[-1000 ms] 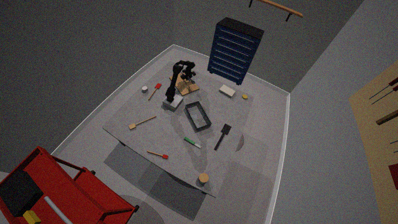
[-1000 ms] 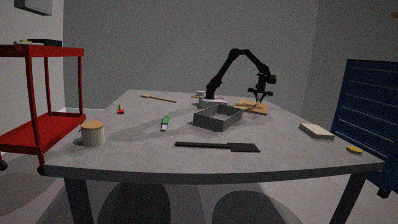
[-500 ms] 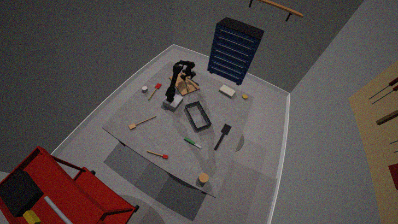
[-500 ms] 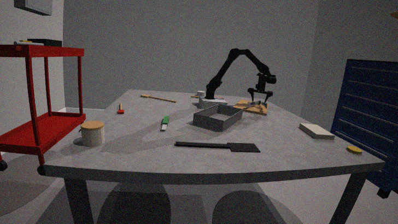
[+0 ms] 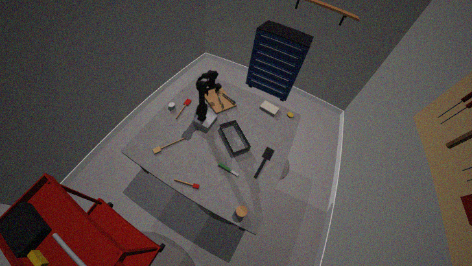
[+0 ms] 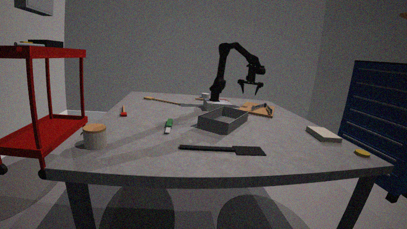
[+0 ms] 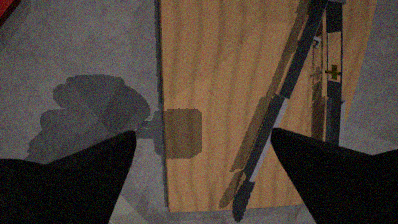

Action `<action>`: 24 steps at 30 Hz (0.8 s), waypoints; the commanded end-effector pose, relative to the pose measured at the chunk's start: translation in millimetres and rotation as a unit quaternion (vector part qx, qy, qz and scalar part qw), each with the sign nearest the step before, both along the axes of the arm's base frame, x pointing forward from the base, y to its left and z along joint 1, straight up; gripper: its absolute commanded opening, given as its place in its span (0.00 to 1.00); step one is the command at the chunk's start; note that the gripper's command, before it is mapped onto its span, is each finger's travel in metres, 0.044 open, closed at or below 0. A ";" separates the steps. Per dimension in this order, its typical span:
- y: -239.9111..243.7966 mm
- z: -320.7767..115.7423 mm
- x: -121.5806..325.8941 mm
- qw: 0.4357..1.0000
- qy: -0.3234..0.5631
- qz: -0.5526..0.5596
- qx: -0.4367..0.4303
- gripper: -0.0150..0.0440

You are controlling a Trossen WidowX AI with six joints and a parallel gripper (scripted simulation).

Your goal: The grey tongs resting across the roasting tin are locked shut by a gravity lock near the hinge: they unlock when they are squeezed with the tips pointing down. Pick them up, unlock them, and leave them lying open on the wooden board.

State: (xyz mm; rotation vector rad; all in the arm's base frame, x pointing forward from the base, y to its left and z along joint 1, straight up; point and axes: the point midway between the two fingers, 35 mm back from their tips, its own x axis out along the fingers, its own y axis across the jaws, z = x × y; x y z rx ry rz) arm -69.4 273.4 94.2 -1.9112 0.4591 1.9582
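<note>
The grey tongs lie on the wooden board, their two arms spread apart in a V. In the wrist view the arms come together toward the top edge, with a small yellow piece near that end. My gripper is open and empty, raised above the board with its fingertips down and clear of the tongs. In the wrist view its right finger hides the lower part of one tong arm. The roasting tin stands apart from the board, with no tongs across it.
A white block and a yellow disc lie near one table edge. A black spatula and a green-handled tool lie beyond the tin. A lidded jar stands near a corner.
</note>
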 end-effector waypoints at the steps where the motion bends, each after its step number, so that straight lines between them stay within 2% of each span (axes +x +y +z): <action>1: -23.7 3.5 -4.3 1.000 -0.001 -0.007 -0.003 1.00; 6: -23.5 5.5 -4.2 1.000 -0.001 -0.007 -0.003 1.00; 13: -22.4 50.8 -1.3 1.000 -0.001 -0.004 -0.003 1.00; 24: -22.5 52.2 -1.2 1.000 -0.001 -0.004 -0.003 1.00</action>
